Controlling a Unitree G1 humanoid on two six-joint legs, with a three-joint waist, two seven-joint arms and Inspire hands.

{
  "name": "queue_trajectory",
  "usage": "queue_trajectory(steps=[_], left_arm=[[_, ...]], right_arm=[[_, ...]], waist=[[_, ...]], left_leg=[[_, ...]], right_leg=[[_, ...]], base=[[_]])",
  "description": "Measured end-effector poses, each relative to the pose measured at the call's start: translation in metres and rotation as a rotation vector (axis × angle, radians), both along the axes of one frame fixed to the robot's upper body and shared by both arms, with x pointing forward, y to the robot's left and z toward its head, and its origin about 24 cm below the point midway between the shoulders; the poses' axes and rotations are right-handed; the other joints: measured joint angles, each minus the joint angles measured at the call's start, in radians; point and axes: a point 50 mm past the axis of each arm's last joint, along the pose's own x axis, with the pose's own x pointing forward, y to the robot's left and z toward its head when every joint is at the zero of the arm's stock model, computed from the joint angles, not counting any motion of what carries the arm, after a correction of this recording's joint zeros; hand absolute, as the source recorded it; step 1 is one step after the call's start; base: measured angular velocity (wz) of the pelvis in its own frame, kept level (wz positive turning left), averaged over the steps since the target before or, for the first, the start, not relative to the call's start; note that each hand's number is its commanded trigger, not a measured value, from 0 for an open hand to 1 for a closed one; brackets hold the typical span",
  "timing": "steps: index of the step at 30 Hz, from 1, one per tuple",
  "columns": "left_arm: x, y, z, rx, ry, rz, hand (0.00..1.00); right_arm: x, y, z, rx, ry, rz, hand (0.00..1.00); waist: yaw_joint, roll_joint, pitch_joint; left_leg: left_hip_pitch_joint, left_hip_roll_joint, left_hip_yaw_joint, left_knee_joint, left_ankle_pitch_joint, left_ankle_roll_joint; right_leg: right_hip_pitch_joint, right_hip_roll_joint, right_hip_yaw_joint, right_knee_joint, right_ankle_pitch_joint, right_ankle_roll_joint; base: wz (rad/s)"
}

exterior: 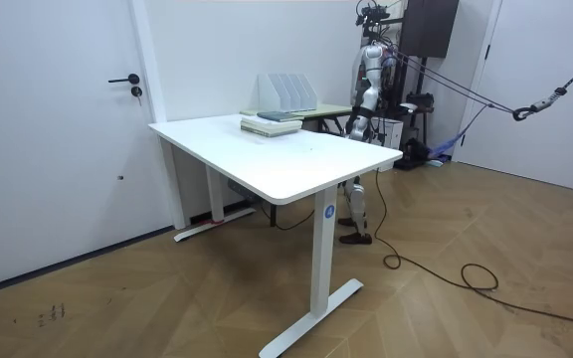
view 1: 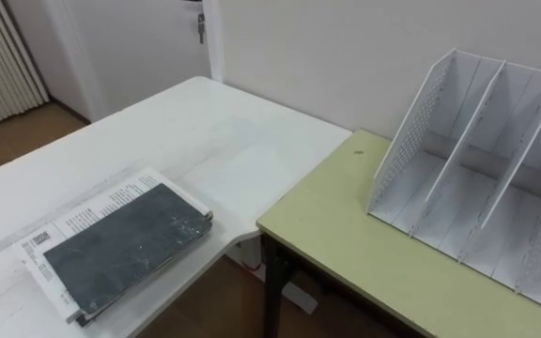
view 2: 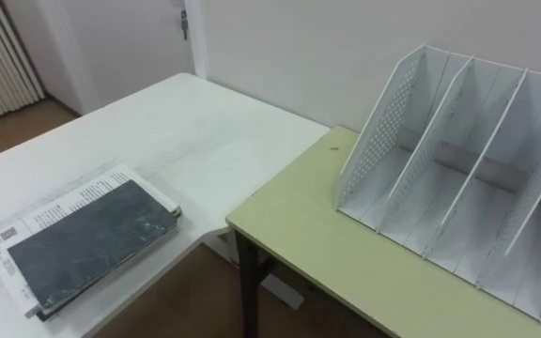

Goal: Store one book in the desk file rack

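Note:
A dark grey book (view 1: 125, 242) lies flat on top of a larger white printed book (view 1: 111, 199) at the near left, on the white table (view 1: 205, 141). The white desk file rack (view 1: 482, 178) stands on the green desk (view 1: 346, 235) to the right. Its several slots are empty and open toward me. In the room view the books (exterior: 272, 122) and the rack (exterior: 286, 91) sit at the table's far end. I stand to the right of them beside the green desk, with my left hand (exterior: 353, 126) hanging low at my side.
The green desk butts against the white table's corner, with a gap down to the floor below the near edges. A wall runs behind both, with a door (view 1: 191, 38) at the far left. Curtains (view 1: 3, 56) hang further left.

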Motion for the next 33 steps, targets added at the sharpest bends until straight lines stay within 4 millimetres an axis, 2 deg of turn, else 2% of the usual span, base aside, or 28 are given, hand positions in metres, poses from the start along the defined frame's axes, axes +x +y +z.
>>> queue_trajectory(steps=[8, 14, 16, 20, 22, 23, 27, 33], left_arm=[[0.024, -0.001, 0.004, 0.088, -0.044, -0.263, 0.00], [0.049, -0.008, 0.009, 0.196, -0.063, -0.597, 0.00], [0.056, -0.014, 0.012, 0.242, -0.077, -0.720, 0.00], [0.063, -0.021, 0.013, 0.278, -0.084, -0.848, 0.00], [0.067, -0.025, 0.014, 0.306, -0.088, -0.934, 0.00], [0.071, -0.029, 0.015, 0.320, -0.094, -0.981, 0.00], [0.088, -0.046, 0.024, 0.375, -0.182, -1.143, 0.00], [0.113, -0.067, 0.041, 0.470, -0.322, -1.330, 0.00]], right_arm=[[0.001, 0.002, -0.001, 0.003, -0.009, 0.033, 0.00], [0.006, 0.002, -0.001, 0.005, -0.012, 0.064, 0.00], [0.007, 0.002, -0.001, 0.008, -0.006, 0.107, 0.00], [0.010, 0.003, -0.001, 0.012, -0.005, 0.131, 0.00], [0.016, 0.002, -0.001, 0.007, -0.010, 0.160, 0.00], [0.018, 0.003, -0.001, 0.007, -0.014, 0.169, 0.00], [0.024, 0.004, -0.002, 0.010, -0.029, 0.188, 0.00], [0.037, 0.005, -0.002, 0.013, -0.070, 0.224, 0.00]], waist=[[-0.011, -0.007, 0.0000], [-0.032, -0.012, 0.0007], [-0.046, -0.016, -0.0006], [-0.063, -0.021, -0.0011], [-0.081, -0.024, 0.0004], [-0.086, -0.027, 0.0039], [-0.088, -0.034, 0.0098], [-0.107, -0.026, 0.0106]], left_leg=[[0.008, 0.000, -0.001, -0.003, 0.000, 0.000], [0.008, -0.001, 0.007, -0.005, 0.000, 0.000], [0.008, -0.001, 0.007, -0.005, 0.000, 0.000], [0.011, -0.003, 0.006, -0.004, 0.000, 0.000], [0.012, -0.004, 0.004, -0.004, 0.001, 0.001], [0.015, -0.004, 0.004, -0.003, 0.001, 0.001], [0.009, -0.002, 0.002, 0.001, 0.001, 0.001], [0.004, -0.001, -0.010, -0.002, 0.001, 0.001]], right_leg=[[0.004, -0.001, 0.001, -0.001, -0.001, 0.001], [0.000, 0.002, 0.011, 0.015, -0.005, 0.001], [0.001, 0.001, 0.014, 0.018, -0.006, 0.001], [0.005, 0.000, 0.016, 0.015, -0.006, 0.001], [0.007, -0.001, 0.013, 0.014, -0.006, 0.001], [0.006, -0.001, 0.012, 0.013, -0.006, 0.001], [0.001, -0.003, 0.010, 0.011, -0.007, 0.002], [-0.004, 0.000, 0.013, 0.012, -0.005, 0.001]], base=[[0.00], [-0.03], [0.00], [0.00], [0.04], [0.00], [0.01], [0.00]])
